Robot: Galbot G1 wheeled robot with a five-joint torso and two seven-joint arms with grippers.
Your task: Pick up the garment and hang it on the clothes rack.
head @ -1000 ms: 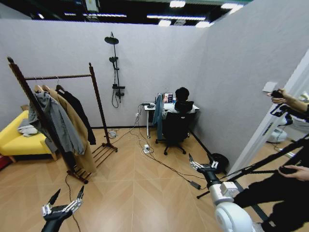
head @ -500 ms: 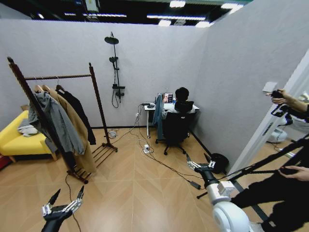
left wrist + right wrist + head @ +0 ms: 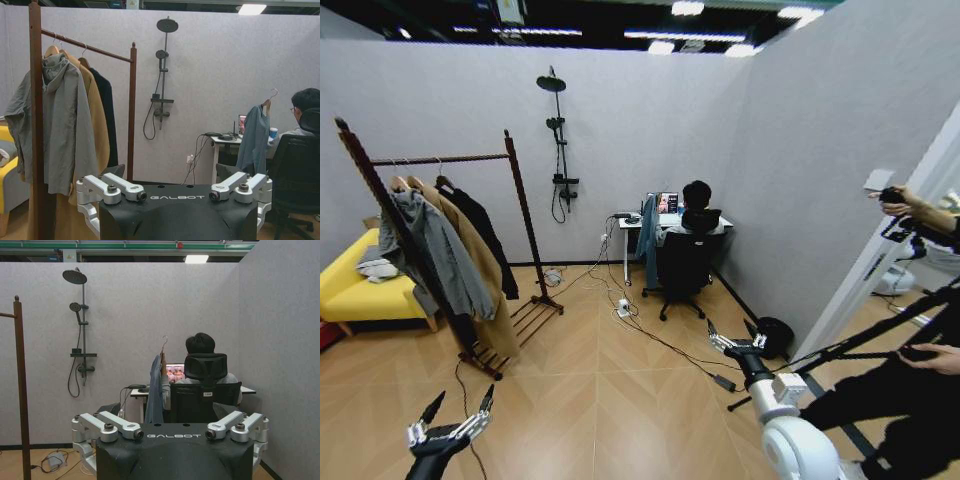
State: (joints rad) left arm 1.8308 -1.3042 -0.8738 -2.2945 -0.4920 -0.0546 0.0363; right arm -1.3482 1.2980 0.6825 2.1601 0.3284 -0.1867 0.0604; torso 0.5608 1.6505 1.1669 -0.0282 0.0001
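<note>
As seen with the clothes rack for landmark, entries follow.
Clothes rack (image 3: 440,240): by the back wall, far left of the bench; top bar carries a grey jacket (image 3: 435,250), tan long coat (image 3: 480,275) and black coat (image 3: 485,240).
Garment (image 3: 648,228): teal-blue, on a hanger at the bench (image 3: 622,220) edge, well right of the rack, beside a seated person's chair (image 3: 683,262).
Left gripper (image 3: 453,418): low, in front of the rack; jaws apart, holding nothing.
Right gripper (image 3: 733,335): well right of the rack, above the floor; jaws apart, holding nothing.
</note>
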